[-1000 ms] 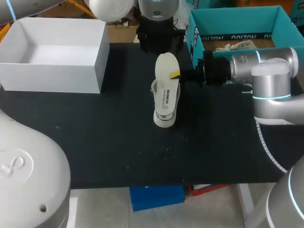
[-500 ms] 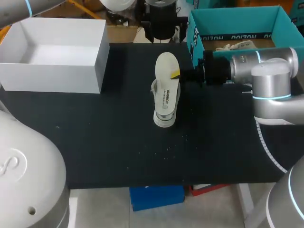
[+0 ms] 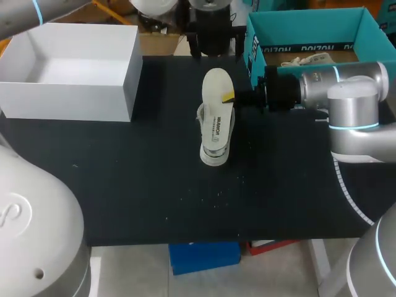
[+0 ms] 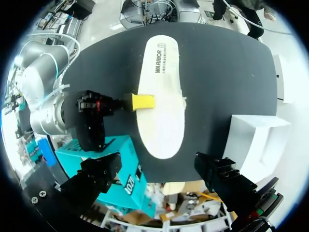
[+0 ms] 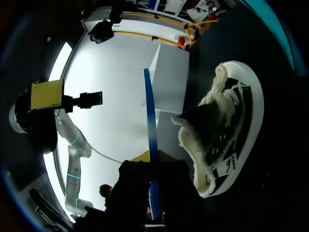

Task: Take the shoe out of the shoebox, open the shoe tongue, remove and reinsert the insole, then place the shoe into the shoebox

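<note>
A white shoe [image 3: 214, 151] with a fleecy lining stands on the black table [image 3: 154, 185] mid-field. A white insole [image 3: 216, 93] hangs flat just above it, and my right gripper [image 3: 229, 96] is shut on the insole's right edge. In the right wrist view the insole [image 5: 150, 135] shows edge-on as a thin blue line between the right gripper [image 5: 152, 191], with the shoe [image 5: 227, 140] beside it. My left gripper [image 3: 213, 34] hovers open over the table's far edge. In the left wrist view it [image 4: 161, 181] looks down on the insole [image 4: 161, 92], well apart from it.
A white shoebox [image 3: 130, 74] stands open at the back left, seen also as the white shoebox [image 4: 256, 140] from the left wrist. A teal box [image 3: 253, 46] holding something pale sits at the back right, close behind the right arm [image 3: 346, 93].
My left gripper has drawn back a little toward the table's far edge. The right gripper, insole and shoe have stayed put.
</note>
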